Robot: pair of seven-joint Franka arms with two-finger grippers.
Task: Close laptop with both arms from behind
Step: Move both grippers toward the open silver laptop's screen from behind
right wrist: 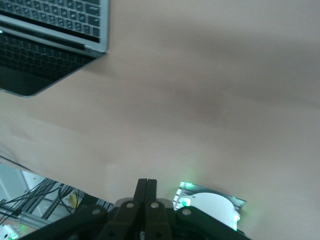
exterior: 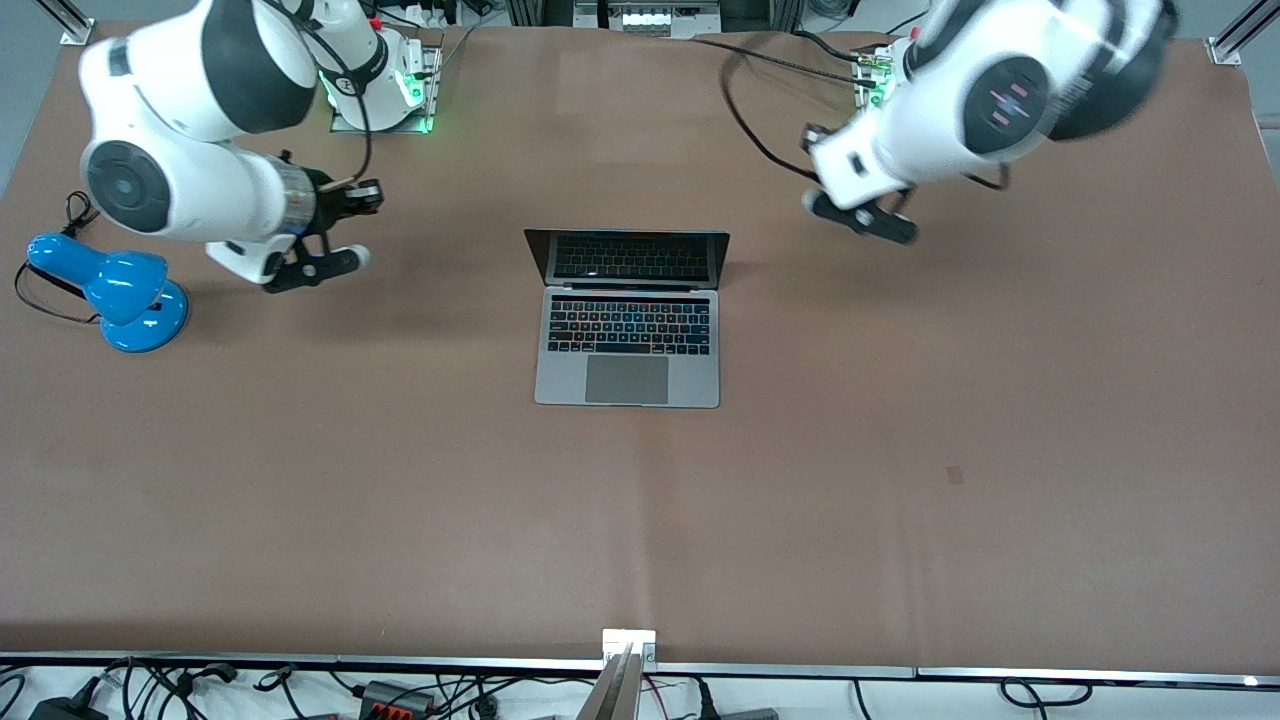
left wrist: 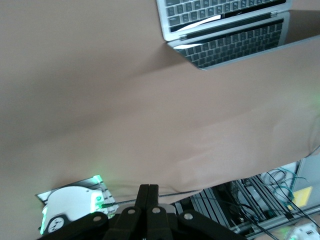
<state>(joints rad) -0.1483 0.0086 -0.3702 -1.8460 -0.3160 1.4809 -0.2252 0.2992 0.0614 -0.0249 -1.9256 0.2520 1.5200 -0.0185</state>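
The silver-grey laptop (exterior: 627,330) lies open in the middle of the table, with its keyboard toward the front camera and its dark screen upright and reflecting the keys. Part of it shows in the left wrist view (left wrist: 225,30) and in the right wrist view (right wrist: 50,30). My left gripper (exterior: 862,215) hangs over bare table toward the left arm's end, well apart from the laptop. Its fingers (left wrist: 148,192) are pressed together and empty. My right gripper (exterior: 355,195) hangs over bare table toward the right arm's end, also apart from the laptop. Its fingers (right wrist: 146,187) are pressed together and empty.
A blue desk lamp (exterior: 115,290) with a black cord stands at the right arm's end of the table, close under the right arm. The green-lit arm bases (exterior: 385,95) (exterior: 875,80) stand along the table's edge farthest from the front camera. Cables hang past the table edges.
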